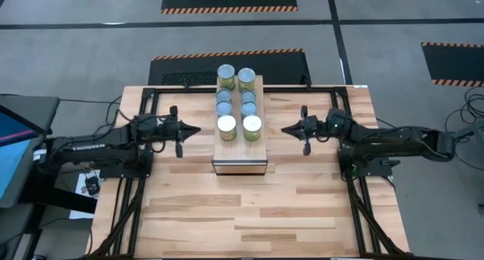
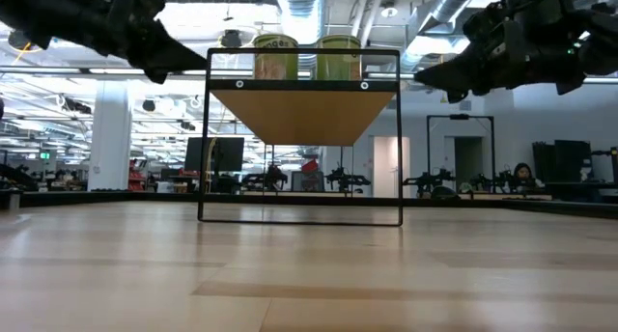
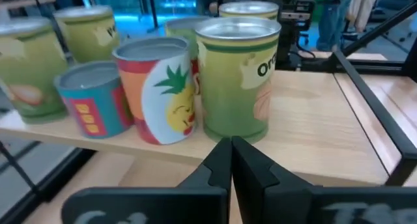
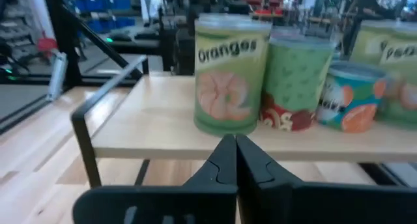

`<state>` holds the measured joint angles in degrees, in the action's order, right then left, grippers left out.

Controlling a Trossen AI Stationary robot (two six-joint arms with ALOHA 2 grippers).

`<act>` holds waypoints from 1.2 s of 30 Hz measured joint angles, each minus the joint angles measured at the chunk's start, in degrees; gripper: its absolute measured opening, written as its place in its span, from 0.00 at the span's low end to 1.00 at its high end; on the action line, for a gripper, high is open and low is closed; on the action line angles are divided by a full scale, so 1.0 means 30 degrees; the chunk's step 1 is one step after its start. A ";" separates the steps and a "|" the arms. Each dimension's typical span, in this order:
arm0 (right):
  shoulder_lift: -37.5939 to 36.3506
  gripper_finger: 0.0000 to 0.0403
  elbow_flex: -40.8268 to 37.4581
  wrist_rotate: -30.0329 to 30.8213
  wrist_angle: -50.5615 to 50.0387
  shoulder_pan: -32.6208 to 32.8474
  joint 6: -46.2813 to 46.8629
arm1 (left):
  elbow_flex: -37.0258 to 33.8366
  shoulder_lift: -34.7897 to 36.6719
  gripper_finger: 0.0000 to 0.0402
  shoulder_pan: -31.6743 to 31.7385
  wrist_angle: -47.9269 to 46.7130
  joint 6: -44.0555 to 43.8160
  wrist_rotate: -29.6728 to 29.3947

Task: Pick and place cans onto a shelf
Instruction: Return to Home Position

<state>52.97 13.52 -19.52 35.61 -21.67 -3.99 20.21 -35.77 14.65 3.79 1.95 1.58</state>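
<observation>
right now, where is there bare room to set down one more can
Bare: the near end of the shelf, between the front pair of cans and its edge; also the table in front of it. Crowded: the rest of the shelf, cans in two tight rows, and both long sides, where the left gripper and right gripper point in.

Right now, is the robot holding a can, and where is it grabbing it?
Nothing is held. The left gripper and right gripper have fingers shut together on nothing, one each side of the shelf, where the cans stand.
</observation>
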 joint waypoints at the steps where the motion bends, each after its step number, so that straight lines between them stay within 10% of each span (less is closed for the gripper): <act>1: -0.0321 0.02 0.0000 -0.0594 -0.0081 -0.0479 -0.0063 | -0.0178 0.0492 0.00 0.0276 -0.0094 0.0186 0.0305; 12: -0.3276 0.01 0.0007 -0.3390 -0.3382 -0.3631 -0.1096 | -0.3435 0.5205 0.00 0.2443 0.0699 0.1142 0.1384; 25: -0.3966 0.01 -0.1674 0.0661 -0.1654 -0.1821 -0.2652 | -0.5611 1.0679 0.00 0.3127 -0.0676 0.0867 0.1562; 36: -1.0880 0.01 -0.4342 0.3352 -0.3714 -0.2569 -0.0876 | -0.5516 1.1909 0.00 0.3127 -0.2268 0.0987 0.1564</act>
<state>20.33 0.49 -9.47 24.47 -29.38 -6.62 3.66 -0.04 24.03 -3.01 4.91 6.27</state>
